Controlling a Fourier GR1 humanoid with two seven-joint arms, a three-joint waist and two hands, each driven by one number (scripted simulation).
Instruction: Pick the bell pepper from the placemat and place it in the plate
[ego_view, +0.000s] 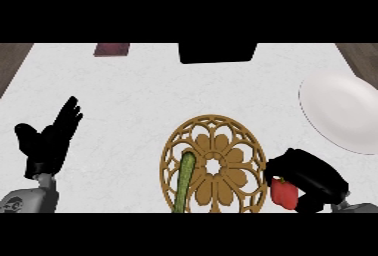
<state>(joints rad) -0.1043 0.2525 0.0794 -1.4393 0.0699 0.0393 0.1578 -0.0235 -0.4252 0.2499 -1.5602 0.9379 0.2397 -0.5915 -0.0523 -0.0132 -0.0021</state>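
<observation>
A red bell pepper shows under my right hand, whose fingers curl round it just off the right rim of the gold openwork placemat; the hand hides part of the pepper. A white plate lies at the right edge of the counter, up and to the right of that hand. My left hand rests open at the left, fingers up, away from the mat.
A long green vegetable lies on the placemat's left half. A black box and a dark red object sit at the counter's far edge. The white counter ends in wood at both far corners.
</observation>
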